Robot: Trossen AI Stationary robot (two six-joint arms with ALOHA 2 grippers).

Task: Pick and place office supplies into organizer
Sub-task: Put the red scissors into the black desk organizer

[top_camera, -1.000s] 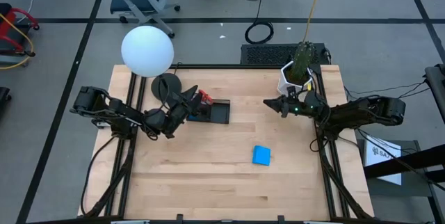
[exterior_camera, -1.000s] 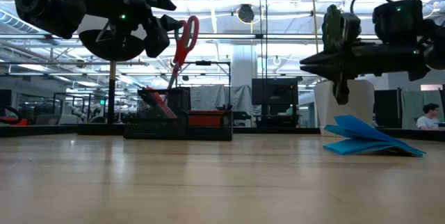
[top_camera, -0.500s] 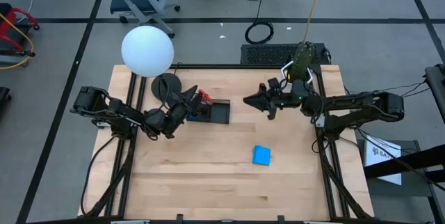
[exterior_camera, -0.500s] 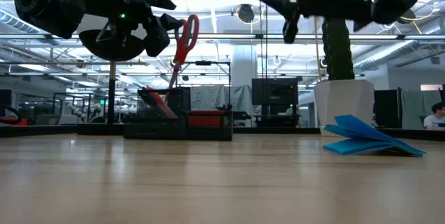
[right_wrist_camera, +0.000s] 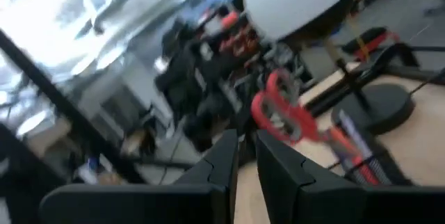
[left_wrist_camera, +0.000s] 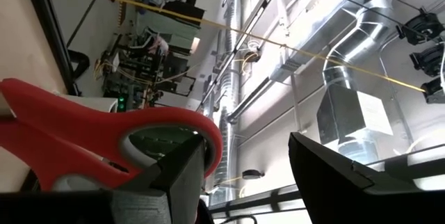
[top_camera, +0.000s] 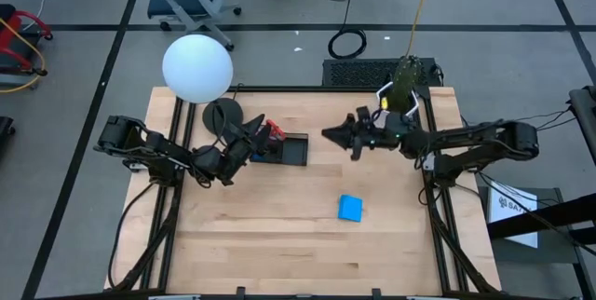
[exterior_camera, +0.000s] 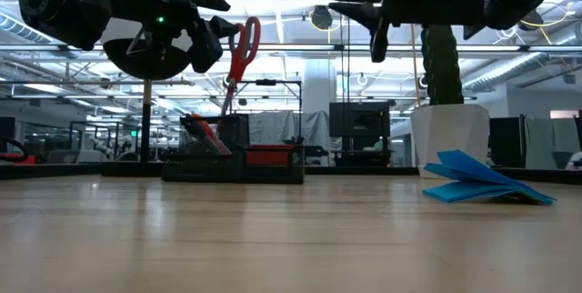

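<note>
Left claw [top_camera: 253,140] hangs clear of the bench [top_camera: 279,235], directly above the near end of the organizer [top_camera: 291,150]. Its fingers are parted, and the red-handled scissors [exterior_camera: 238,56] stand beside one of them, outside the gap, with the handles up and the blades slanting down into the organizer; in the left wrist view the red handle [left_wrist_camera: 104,137] lies against one finger [left_wrist_camera: 174,179], while the other finger stands apart from it. The claw is not holding the scissors.

Right claw [top_camera: 333,134] is raised well above the bench, just past the far end of the organizer from the left claw, with its tips pointing toward that tray. Its fingers [right_wrist_camera: 226,161] are drawn nearly together, with only a narrow gap and nothing between them.

Blue square notepad [top_camera: 350,208] lies flat on the bench, below and well apart from the right claw. A white plant pot [exterior_camera: 450,138] stands behind the right arm, at the bench's back edge.
</note>
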